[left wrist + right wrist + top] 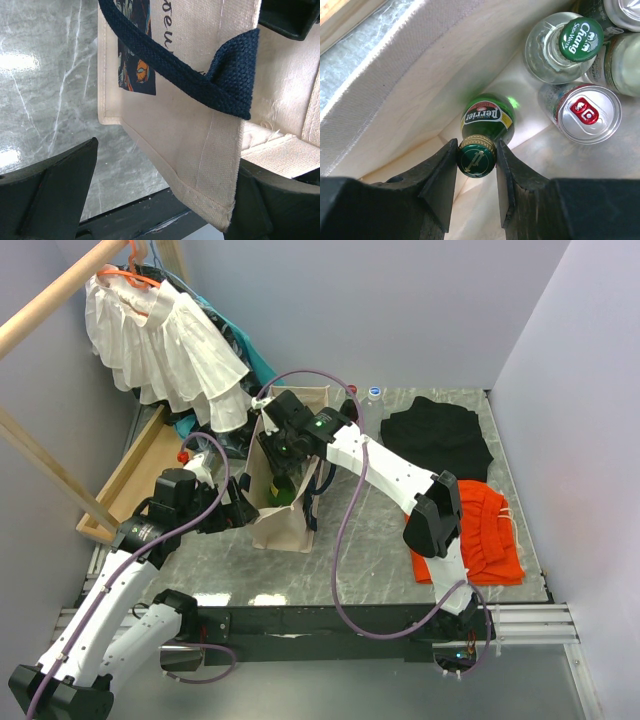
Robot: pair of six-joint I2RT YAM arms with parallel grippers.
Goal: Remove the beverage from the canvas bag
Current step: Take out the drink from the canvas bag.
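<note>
right gripper (476, 151) opening around cap (476, 162) of green glass Perrier bottle (488, 118) in corner of cream canvas tote bag (395, 85). left gripper (167, 167) gaping around bag rim, steadying probably.

Pale lilac walls (400, 310) are closing in a grey marbled tabletop (250, 570) on 3 sides, with light glaring off its polish. A wooden rail (60, 290) is slanting across the left corner, carrying a white ruffled garment (160, 340) above what may be a wooden tray (130, 475). 1 black cloth (440, 435) and 1 orange cloth (490, 535) are lying at the right.
</note>
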